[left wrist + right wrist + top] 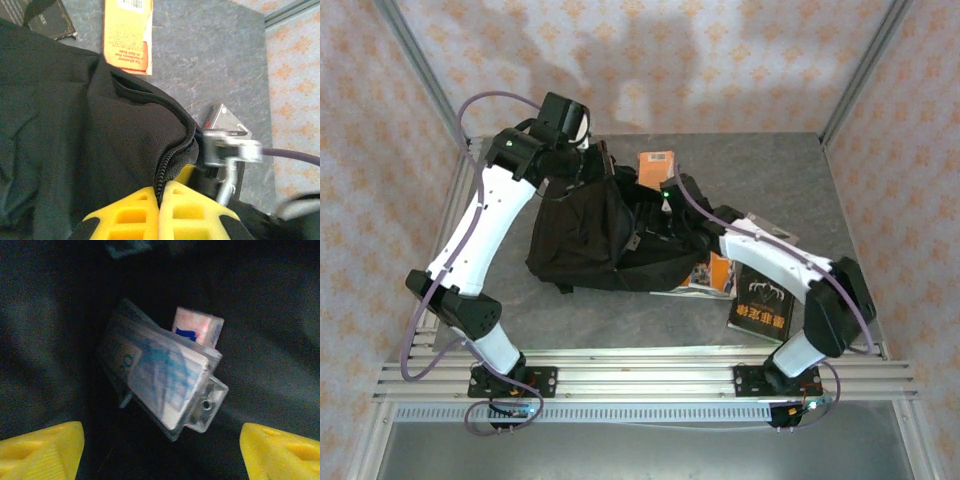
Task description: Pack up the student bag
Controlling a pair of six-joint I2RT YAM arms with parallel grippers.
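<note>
Black bag (585, 235): lies mid-table, its mouth turned toward the right arm.
Left gripper (160, 210): pinched closed on the bag's zip edge, holding the mouth up.
Right gripper (160, 445): inside the bag, fingers spread wide, gripping nothing.
Clear case (160, 380): on the lining straight ahead of the right gripper, untouched, its long axis slanting from upper left to lower right.
Next move: probably straight back out.

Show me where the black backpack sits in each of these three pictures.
Top external: the student bag lies in the middle of the picture.
Left wrist: the bag's black fabric and zip cover the left and middle.
Right wrist: the bag's dark inside surrounds a clear plastic box.
Shared landmark: the orange book beside the bag, in the top and left wrist views.
</note>
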